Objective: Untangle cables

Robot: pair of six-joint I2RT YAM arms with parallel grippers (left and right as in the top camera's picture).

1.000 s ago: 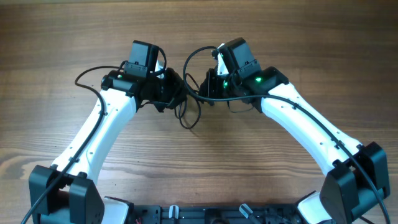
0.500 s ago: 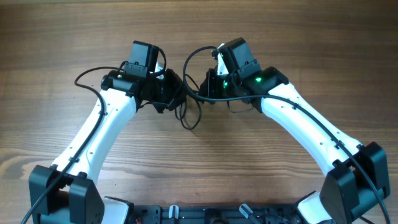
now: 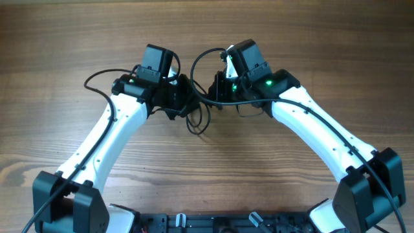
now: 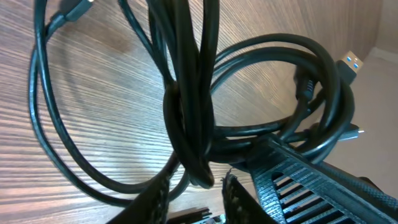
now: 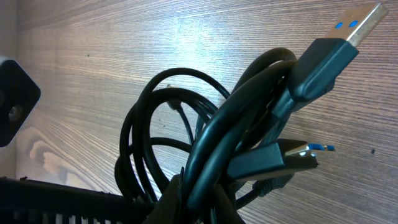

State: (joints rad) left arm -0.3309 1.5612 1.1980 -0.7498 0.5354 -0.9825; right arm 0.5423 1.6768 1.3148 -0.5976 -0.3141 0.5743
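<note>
The cables (image 3: 198, 122) are a tangle of thin black cords hanging between my two grippers near the middle of the table. My right gripper (image 3: 213, 91) is shut on the bundle; in the right wrist view its jaws (image 5: 208, 200) pinch several strands, and a blue-tongued USB plug (image 5: 347, 30) sticks up above them. My left gripper (image 3: 187, 103) stands partly open. In the left wrist view a vertical hank of cables (image 4: 186, 93) hangs down with its lowest loop just between the fingertips (image 4: 160, 194), and wood shows in the gap.
The wooden table (image 3: 310, 39) lies all around. Loose cable loops (image 4: 43, 124) hang in the air left of the hank. A thicker arm wire (image 3: 97, 77) arcs out beside my left wrist. The arm bases (image 3: 65, 200) stand at the near edge.
My left arm has shifted a little to the right, closer to the cable tangle. The right arm and its grip have not moved.
</note>
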